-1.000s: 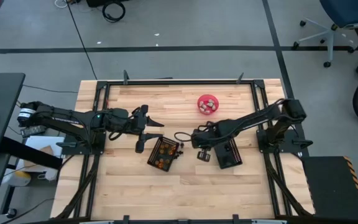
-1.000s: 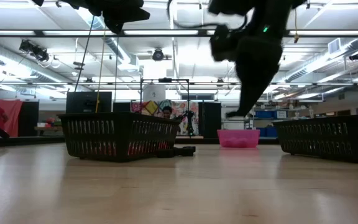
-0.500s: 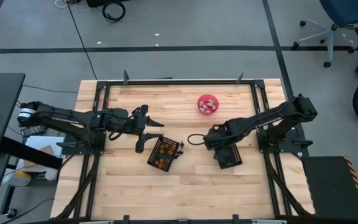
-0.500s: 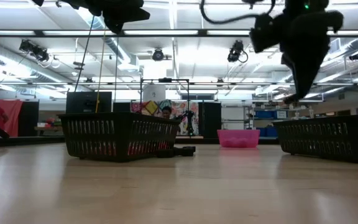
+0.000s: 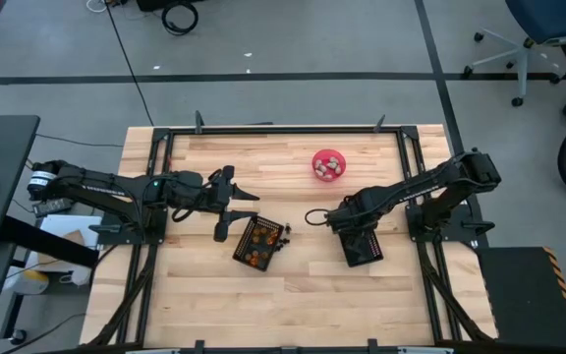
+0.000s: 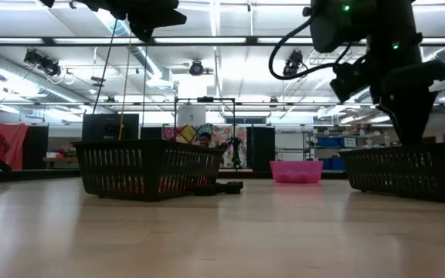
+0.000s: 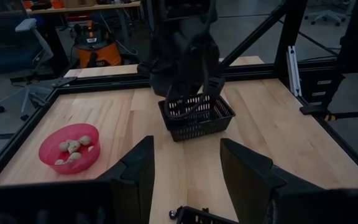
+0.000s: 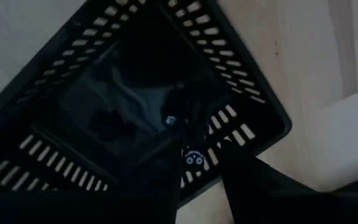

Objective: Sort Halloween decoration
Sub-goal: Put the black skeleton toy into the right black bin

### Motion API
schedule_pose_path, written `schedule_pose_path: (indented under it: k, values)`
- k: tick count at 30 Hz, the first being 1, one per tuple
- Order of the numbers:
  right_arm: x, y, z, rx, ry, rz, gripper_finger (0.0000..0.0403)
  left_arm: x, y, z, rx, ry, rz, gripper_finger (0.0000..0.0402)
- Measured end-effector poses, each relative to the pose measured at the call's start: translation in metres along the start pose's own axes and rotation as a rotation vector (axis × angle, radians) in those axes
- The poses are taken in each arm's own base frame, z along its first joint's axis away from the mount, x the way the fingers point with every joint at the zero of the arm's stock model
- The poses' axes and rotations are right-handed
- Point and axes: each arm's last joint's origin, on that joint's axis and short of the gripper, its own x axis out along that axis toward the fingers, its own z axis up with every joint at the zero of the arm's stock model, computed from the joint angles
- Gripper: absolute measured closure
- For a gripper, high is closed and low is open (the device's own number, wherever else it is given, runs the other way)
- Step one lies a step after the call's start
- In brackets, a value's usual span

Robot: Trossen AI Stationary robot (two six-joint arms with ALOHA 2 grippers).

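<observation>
My right gripper [image 5: 353, 228] hangs over the right black mesh basket [image 5: 363, 246], fingers pointing down into it [image 6: 409, 137]. In the right wrist view a tiny black decoration piece with white eyes [image 8: 193, 158] sits between its narrowly spaced fingers [image 8: 197, 163]. Another small piece [image 8: 171, 120] lies on that basket's floor. The left basket [image 5: 259, 244] holds several orange pieces. Pale pieces lie in the pink bowl [image 5: 328, 164]. My left gripper [image 5: 235, 214] waits open, raised above the table beside the left basket. My right gripper is part open around the tiny black piece [image 8: 193, 158], not yet gripping it, coming from above and pointing down. The piece still rests on the basket floor. The dark fingers against the dark mesh hide whether they touch the piece.
The pink bowl [image 7: 69, 151] stands toward the far edge, between the two arms. A black frame rail [image 5: 283, 129] runs around the table. Bare wood lies on the near side of both baskets [image 5: 303, 305]. A small dark item [image 6: 226, 186] lies beside the left basket in the low view.
My right gripper has travelled toward the table's right edge, from the gap between the two baskets to a spot over the right basket, and has dipped toward its rim. The left arm and both baskets have kept still.
</observation>
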Motion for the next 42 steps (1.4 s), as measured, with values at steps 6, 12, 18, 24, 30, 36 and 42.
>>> schedule_pose_path:
  k: [6,12,18,24,30,36,42]
  values:
    - [0.000,-0.003,0.003,0.026,0.007,0.018,0.0261,0.000,0.000,0.000,0.000,0.001,0.000,0.0246]
    - [0.000,-0.004,0.004,0.028,0.006,0.019,0.0236,0.000,0.000,0.000,0.000,0.001,0.000,0.0246]
    - [-0.010,-0.001,0.007,0.020,0.011,0.062,0.0219,0.000,0.000,0.000,0.001,0.001,0.000,0.0246]
    - [-0.037,0.006,0.020,-0.041,-0.137,0.077,0.0220,0.000,0.000,0.000,0.001,0.001,0.000,0.0246]
    - [-0.049,0.013,0.033,-0.154,-0.303,0.110,0.0222,0.000,0.000,-0.001,0.002,0.009,0.000,0.0246]
    - [-0.057,0.024,0.047,-0.246,-0.488,0.191,0.0221,0.000,0.000,-0.002,0.003,0.024,-0.001,0.0246]
    - [-0.057,0.029,0.060,-0.263,-0.693,0.151,0.0220,0.000,0.000,-0.002,0.005,0.025,-0.001,0.0246]
